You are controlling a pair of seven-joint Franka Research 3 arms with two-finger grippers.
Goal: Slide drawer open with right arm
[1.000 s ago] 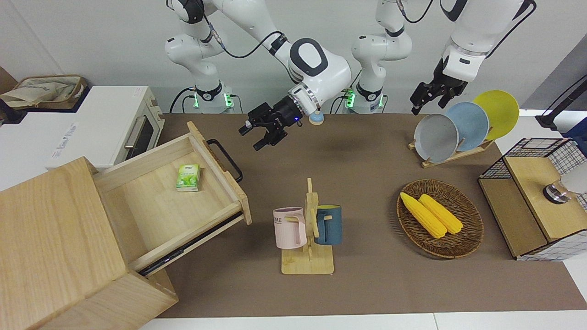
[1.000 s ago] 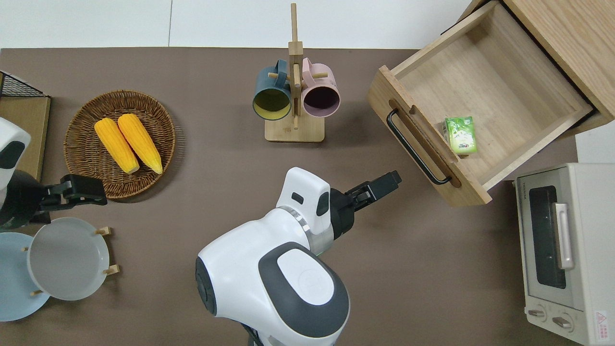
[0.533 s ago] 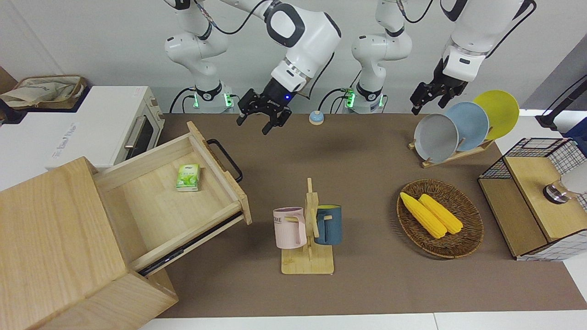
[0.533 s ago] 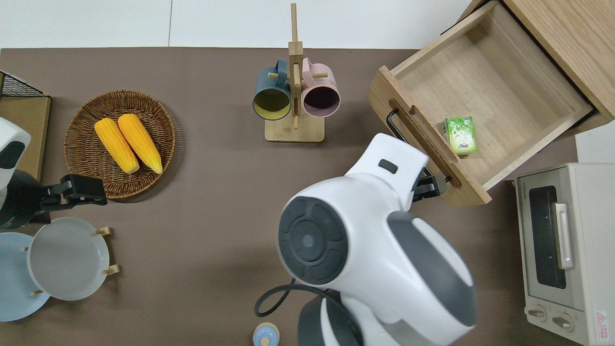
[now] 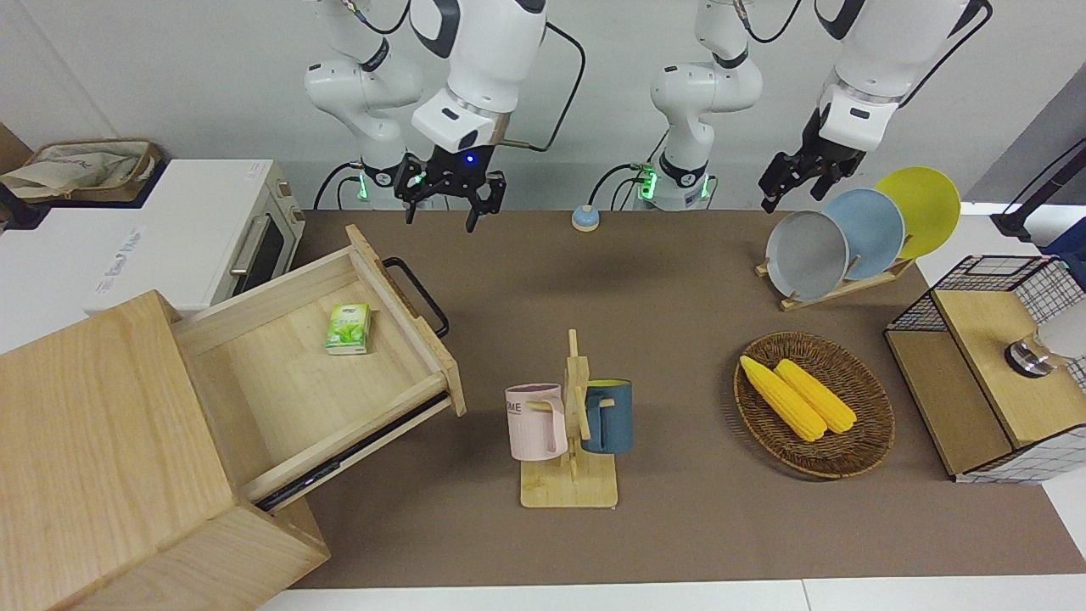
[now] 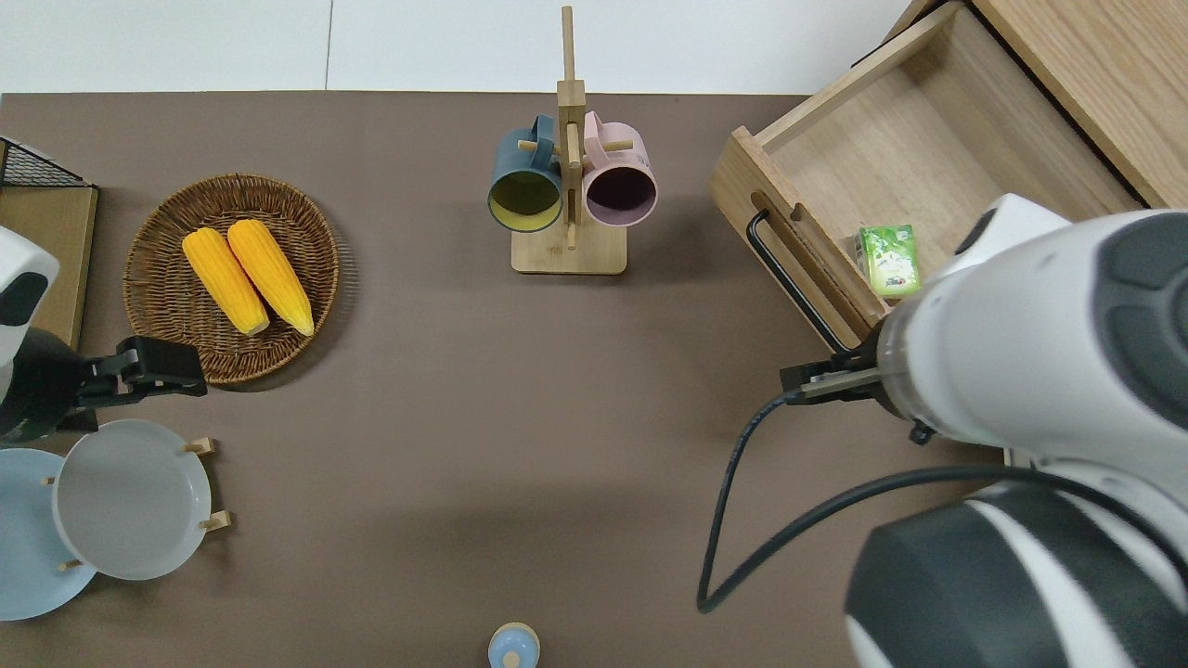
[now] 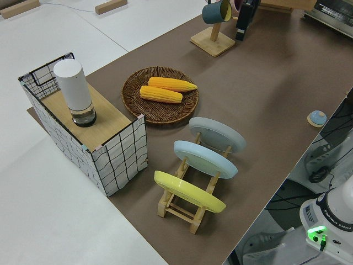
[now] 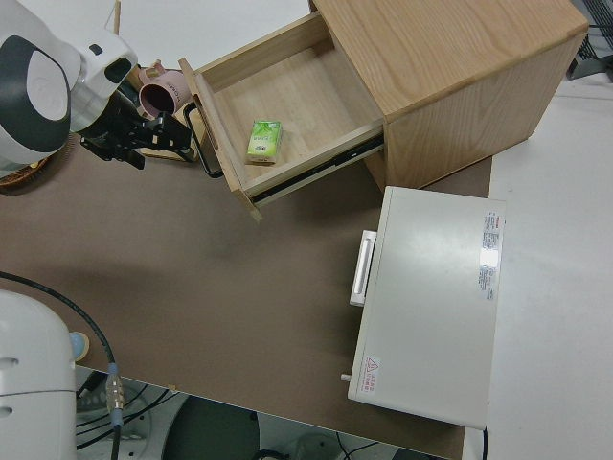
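Observation:
The drawer (image 5: 288,390) stands pulled well out of the pale wooden box (image 5: 102,441), its black bar handle (image 5: 417,295) free of any grip. A green packet (image 5: 349,328) lies inside it. My right gripper (image 5: 441,216) hangs open and empty in the air, pointing down, apart from the handle. In the overhead view the right arm (image 6: 1030,343) covers its own gripper and the drawer's corner (image 6: 914,376) nearest the robots. The left arm is parked, with its gripper (image 5: 785,182).
A white toaster oven (image 5: 212,229) stands beside the wooden box, nearer the robots. Mid-table is a mug rack (image 5: 570,424) with two mugs. A corn basket (image 5: 813,403), plate rack (image 5: 848,238) and wire-mesh box (image 5: 993,365) fill the left arm's end. A small blue bell (image 5: 584,218) sits near the bases.
The right arm has swung from mid-table toward the drawer's end and risen, its gripper turning to point down. The drawer, packet and left arm have not moved.

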